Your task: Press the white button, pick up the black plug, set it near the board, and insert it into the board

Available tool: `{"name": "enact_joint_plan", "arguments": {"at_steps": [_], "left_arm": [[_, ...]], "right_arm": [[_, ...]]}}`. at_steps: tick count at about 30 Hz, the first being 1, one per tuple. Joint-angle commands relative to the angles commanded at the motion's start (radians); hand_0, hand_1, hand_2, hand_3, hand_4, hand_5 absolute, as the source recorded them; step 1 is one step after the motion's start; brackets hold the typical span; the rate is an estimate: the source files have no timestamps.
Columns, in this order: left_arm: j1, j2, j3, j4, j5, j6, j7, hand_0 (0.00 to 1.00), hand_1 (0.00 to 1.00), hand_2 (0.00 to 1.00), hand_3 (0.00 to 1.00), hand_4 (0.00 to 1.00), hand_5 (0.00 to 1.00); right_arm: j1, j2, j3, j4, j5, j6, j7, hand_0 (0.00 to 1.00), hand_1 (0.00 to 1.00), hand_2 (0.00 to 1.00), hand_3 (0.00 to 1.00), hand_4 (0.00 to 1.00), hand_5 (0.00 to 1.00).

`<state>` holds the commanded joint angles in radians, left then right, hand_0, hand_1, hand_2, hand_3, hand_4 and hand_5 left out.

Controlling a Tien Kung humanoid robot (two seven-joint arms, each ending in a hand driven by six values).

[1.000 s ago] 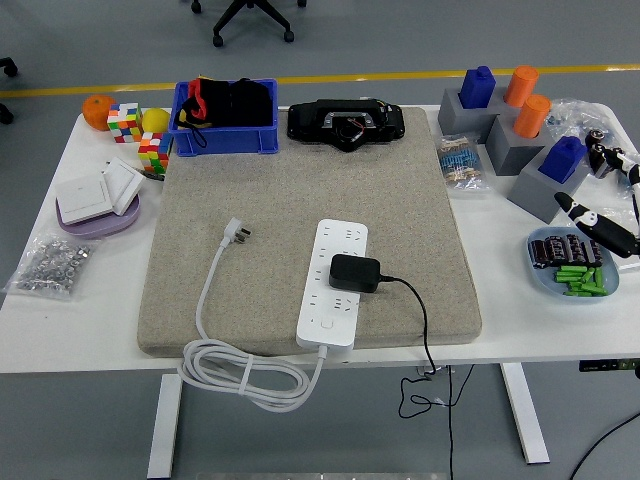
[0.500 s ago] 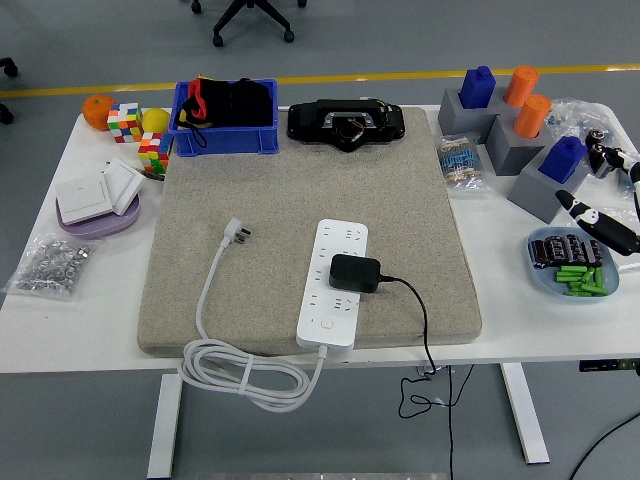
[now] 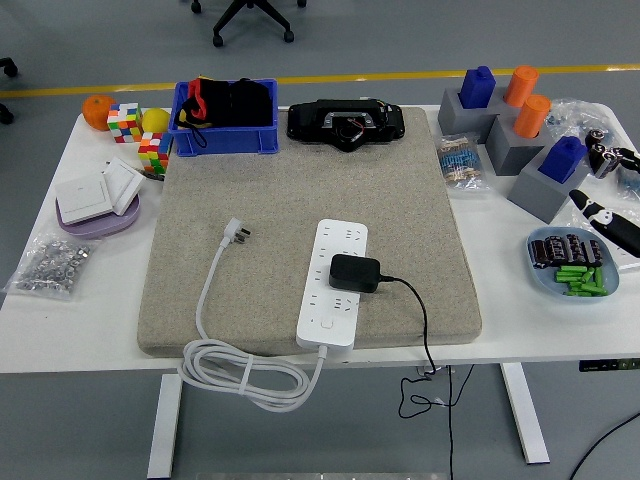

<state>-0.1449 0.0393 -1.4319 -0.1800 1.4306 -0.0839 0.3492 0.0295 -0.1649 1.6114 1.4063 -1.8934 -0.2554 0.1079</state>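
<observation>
At the bench's right edge our right hand (image 3: 608, 215) shows open fingers, and reaching for the black plug (image 3: 354, 273) on the white power strip (image 3: 333, 285) we risk snagging its cable (image 3: 421, 322).

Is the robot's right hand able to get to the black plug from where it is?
Probably yes. The right hand is at the table's right edge, above the blue dish. The black plug sits on the white power strip, with only open mat between them.

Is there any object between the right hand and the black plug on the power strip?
Nothing visible blocks the way. The right hand is at the table's right edge, above the blue dish. Between it and the black plug, which sits on the power strip, lies only bare mat and the plug's own cable.
</observation>
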Motion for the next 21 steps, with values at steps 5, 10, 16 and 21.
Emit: {"name": "enact_joint_plan", "arguments": {"at_steps": [5, 10, 16, 21], "left_arm": [[-0.005, 0.000, -0.002, 0.000, 0.007, -0.001, 0.000, 0.773, 0.710, 0.666, 0.734, 0.650, 0.545], [-0.014, 0.000, 0.009, 0.000, -0.006, -0.001, -0.004, 0.773, 0.709, 0.666, 0.734, 0.649, 0.545], [-0.014, -0.003, 0.008, 0.000, -0.005, -0.001, -0.002, 0.773, 0.709, 0.666, 0.734, 0.649, 0.546], [-0.013, -0.001, 0.005, 0.000, -0.002, 0.000, -0.002, 0.773, 0.709, 0.666, 0.734, 0.649, 0.545]], "right_arm": [[0.001, -0.001, -0.001, 0.000, 0.000, 0.000, -0.001, 0.947, 0.903, 0.843, 0.884, 0.998, 0.681], [0.005, -0.002, 0.001, 0.000, -0.001, 0.001, -0.003, 0.942, 0.901, 0.844, 0.881, 0.998, 0.678], [0.007, -0.002, 0.003, 0.000, -0.001, 0.002, -0.005, 0.942, 0.900, 0.840, 0.881, 0.998, 0.675], [0.005, -0.002, 0.003, -0.002, -0.002, 0.003, -0.007, 0.942, 0.900, 0.838, 0.881, 0.998, 0.672]]}}
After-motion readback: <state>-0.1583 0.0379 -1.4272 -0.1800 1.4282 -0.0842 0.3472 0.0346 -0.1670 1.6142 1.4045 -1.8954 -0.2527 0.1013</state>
